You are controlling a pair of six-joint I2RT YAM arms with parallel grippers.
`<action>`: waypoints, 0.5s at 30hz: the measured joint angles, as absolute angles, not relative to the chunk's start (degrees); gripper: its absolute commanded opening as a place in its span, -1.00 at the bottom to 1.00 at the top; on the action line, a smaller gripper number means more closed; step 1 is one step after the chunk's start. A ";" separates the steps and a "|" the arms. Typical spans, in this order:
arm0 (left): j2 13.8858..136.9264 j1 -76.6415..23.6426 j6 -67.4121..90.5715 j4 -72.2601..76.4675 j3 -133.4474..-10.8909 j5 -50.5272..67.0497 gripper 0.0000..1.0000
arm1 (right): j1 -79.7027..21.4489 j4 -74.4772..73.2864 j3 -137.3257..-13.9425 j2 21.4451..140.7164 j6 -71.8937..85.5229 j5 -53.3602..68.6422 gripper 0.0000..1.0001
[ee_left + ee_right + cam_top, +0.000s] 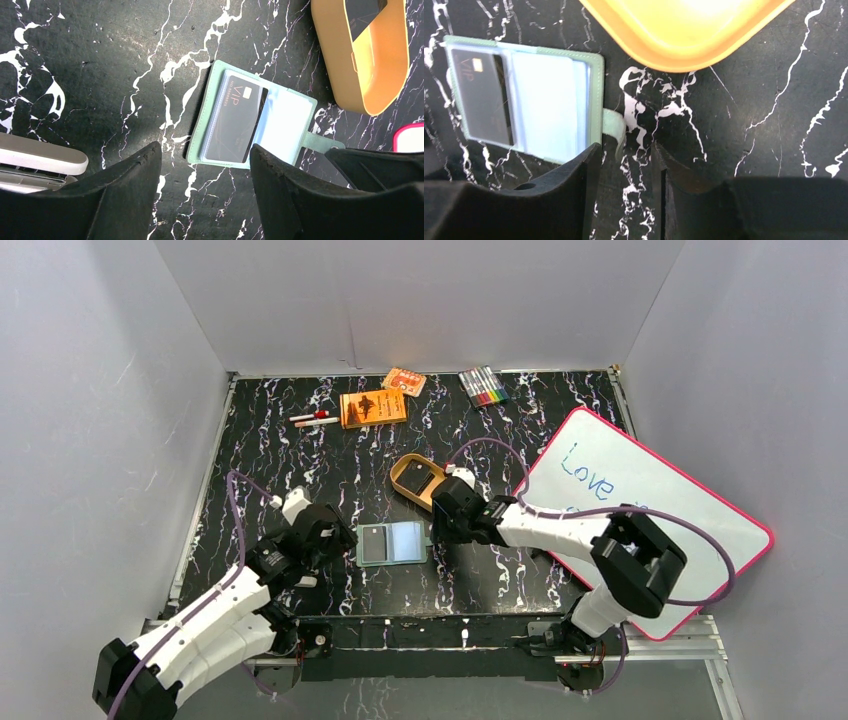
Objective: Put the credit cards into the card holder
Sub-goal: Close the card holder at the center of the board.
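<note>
Worktop (pixel 300 465): flat black marble pattern with white veins.
Card holder (pixel 392 543): soft sage-green, rectangular, lying open on the worktop with its pale blue-green inside up.
Credit card (pixel 235 120): thin dark rectangle in the card holder's half away from its snap tab (pixel 614 129).
Left tool (pixel 205 150): blunt black fingers apart, empty, by the card holder's card side.
Right tool (pixel 625 150): fingers apart, either side of the tab's tip.

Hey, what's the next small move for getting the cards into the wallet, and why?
Probably close the right end effector on the card holder's tab to hold it steady. A VIP card already sits in the open card holder, the left end effector hangs open and empty over it, and the right one, also open, is around the tab.
</note>
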State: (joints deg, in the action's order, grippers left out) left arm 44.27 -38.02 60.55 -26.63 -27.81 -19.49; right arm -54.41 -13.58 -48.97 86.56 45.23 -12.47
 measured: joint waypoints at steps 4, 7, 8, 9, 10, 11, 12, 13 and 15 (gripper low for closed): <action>43.33 -38.02 60.75 -27.33 -27.81 -19.57 0.21 | -53.67 -12.62 -49.08 89.54 45.06 -12.21 -0.41; 43.35 -38.02 60.84 -27.53 -27.81 -19.55 0.20 | -53.36 -12.21 -49.08 90.37 44.80 -11.92 -0.72; 43.35 -38.02 60.93 -27.51 -27.81 -19.57 0.19 | -53.32 -12.08 -49.12 90.37 44.73 -11.90 -0.81; 43.35 -38.02 60.97 -27.51 -27.81 -19.57 0.19 | -53.28 -12.01 -49.25 90.37 44.73 -11.84 -0.89; 43.35 -38.02 61.04 -27.53 -27.81 -19.55 0.18 | -53.28 -11.97 -49.39 90.37 44.60 -11.84 -0.95; 43.35 -38.02 61.10 -27.51 -27.81 -19.55 0.18 | -53.28 -11.92 -49.45 90.30 44.49 -11.86 -1.00; 43.35 -38.02 61.12 -27.49 -27.81 -19.55 0.17 | -53.28 -12.03 -49.45 90.11 44.31 -11.86 -1.00; 43.38 -38.02 61.10 -27.42 -27.79 -19.51 0.17 | -53.28 -12.32 -49.45 89.73 43.94 -11.86 -1.00; 43.57 -38.02 60.86 -26.72 -27.70 -19.07 0.13 | -53.28 -13.28 -49.45 88.49 42.85 -11.79 -1.00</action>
